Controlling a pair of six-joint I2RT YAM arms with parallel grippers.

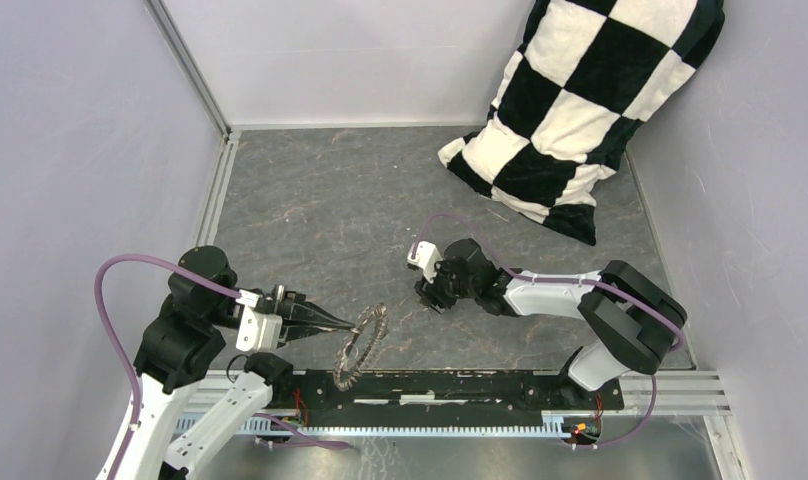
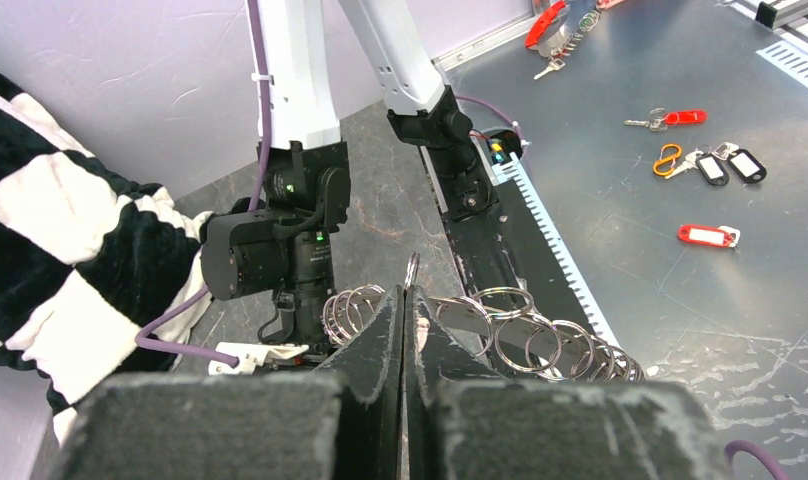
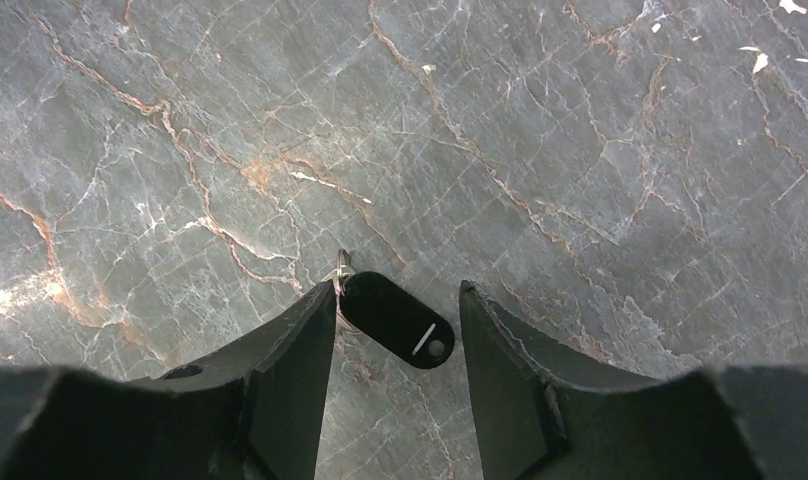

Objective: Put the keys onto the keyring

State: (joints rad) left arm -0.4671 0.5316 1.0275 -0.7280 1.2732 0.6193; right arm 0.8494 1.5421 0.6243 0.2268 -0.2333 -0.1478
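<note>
Left tool (image 1: 348, 323) pressed together, pinching the rim of the keyring (image 1: 362, 342), which stands tilted at lower centre of the top view. Right tool (image 1: 432, 297) spread, straddling one black-headed key (image 3: 395, 320) lying on the table (image 3: 580, 150), not clamped.
</note>
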